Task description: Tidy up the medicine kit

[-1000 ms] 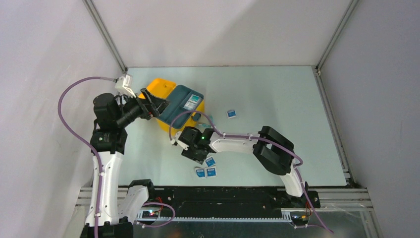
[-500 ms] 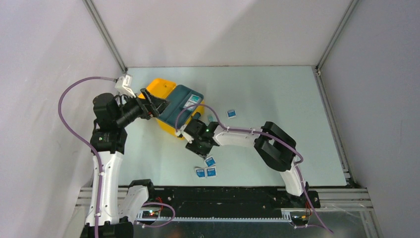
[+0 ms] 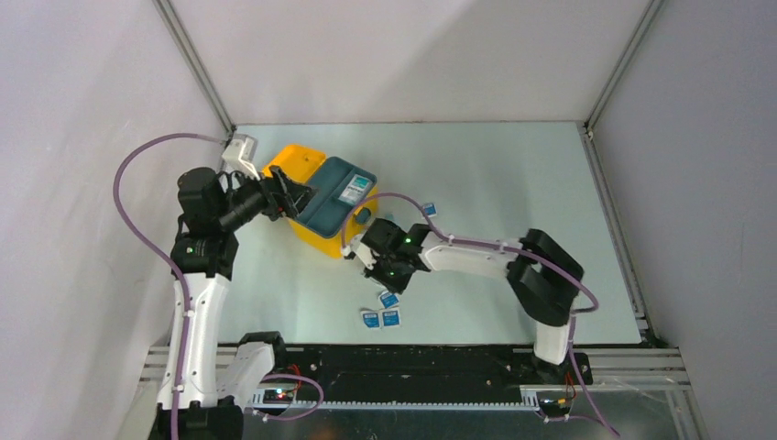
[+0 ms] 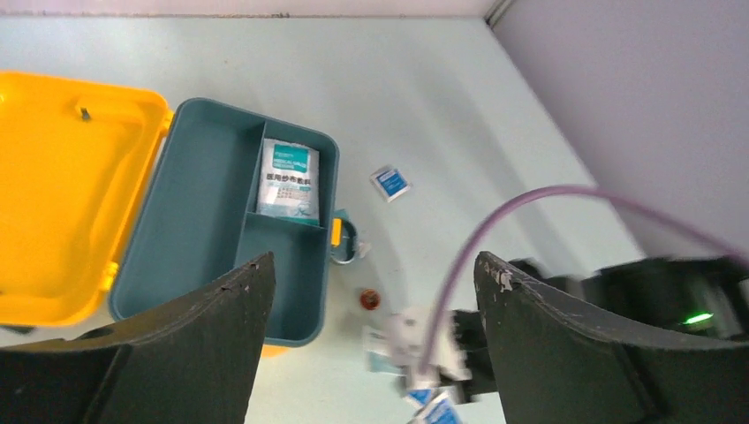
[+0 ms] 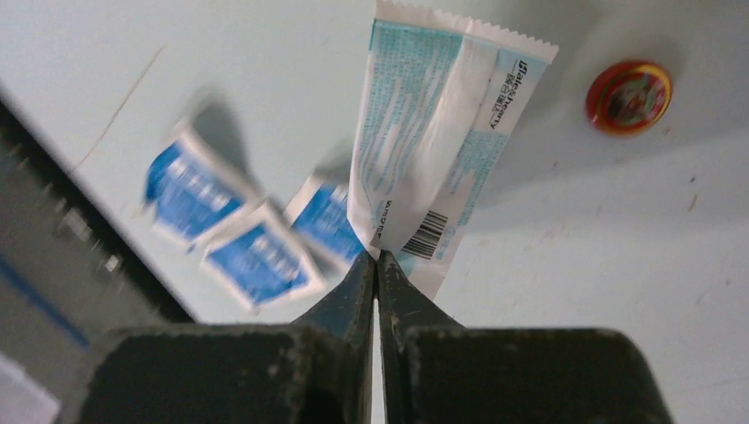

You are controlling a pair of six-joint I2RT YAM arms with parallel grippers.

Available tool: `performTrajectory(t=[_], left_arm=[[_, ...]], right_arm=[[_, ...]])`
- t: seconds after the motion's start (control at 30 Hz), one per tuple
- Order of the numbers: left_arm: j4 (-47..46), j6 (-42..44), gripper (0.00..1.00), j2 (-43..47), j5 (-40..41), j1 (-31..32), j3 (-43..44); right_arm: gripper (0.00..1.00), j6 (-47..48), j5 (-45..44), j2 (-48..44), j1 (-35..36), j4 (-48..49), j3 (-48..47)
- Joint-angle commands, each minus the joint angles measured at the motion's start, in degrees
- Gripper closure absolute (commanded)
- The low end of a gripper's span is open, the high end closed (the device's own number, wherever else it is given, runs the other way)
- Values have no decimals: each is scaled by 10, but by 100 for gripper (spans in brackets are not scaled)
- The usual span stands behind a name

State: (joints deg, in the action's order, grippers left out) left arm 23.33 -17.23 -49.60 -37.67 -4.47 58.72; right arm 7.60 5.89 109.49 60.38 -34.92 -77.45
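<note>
The medicine kit (image 3: pixel 293 167) is a yellow box lying open at the back left, its lid (image 4: pixel 71 194) flung back. A dark teal divided tray (image 4: pixel 203 221) sits in it and holds one white-and-teal pack (image 4: pixel 287 177). My left gripper (image 3: pixel 290 195) hovers over the kit, and in the wrist view this gripper (image 4: pixel 373 261) is open with nothing between the jaws. My right gripper (image 3: pixel 388 275) is just in front of the kit. The right wrist view shows that gripper (image 5: pixel 377 256) shut on the edge of a pale blue sachet (image 5: pixel 442 150), lifted off the table.
Three small blue packets (image 3: pixel 388 299) (image 3: pixel 370 319) (image 3: pixel 391 318) lie in front of the right gripper, and another (image 3: pixel 428 210) lies right of the kit. A small red round tin (image 5: pixel 628 95) rests on the table near the kit's latch (image 4: pixel 344 240).
My right gripper has closed on the pale sachet and moved slightly to the right. The left gripper has shifted slightly and stays open.
</note>
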Motion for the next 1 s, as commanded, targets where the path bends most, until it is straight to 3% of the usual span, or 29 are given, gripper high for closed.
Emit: performTrajectory(t=[0.0,0.13,0.27,0.43,0.53,0.67,0.97], left_arm=[[-20,179,14,-20,-54,27,34],[-1,341,16,-41,-166,31,44],[71,469,16,-74,-222,50,89],[296,716,22,-128,-147,169,179],[370,832,25,-142,-80,240,196],[409,892,28,-149,-19,303,182],[410,923,34,-182,26,362,186]], right_arm=[[96,55,107,-115,-5,-15,31],[94,87,198,-180,-38,-29,42],[94,104,287,-224,-88,-46,40],[93,96,339,-237,-122,-56,23],[93,94,355,-241,-139,-61,13],[92,89,371,-248,-154,-64,6],[92,75,420,-251,-174,-63,-11]])
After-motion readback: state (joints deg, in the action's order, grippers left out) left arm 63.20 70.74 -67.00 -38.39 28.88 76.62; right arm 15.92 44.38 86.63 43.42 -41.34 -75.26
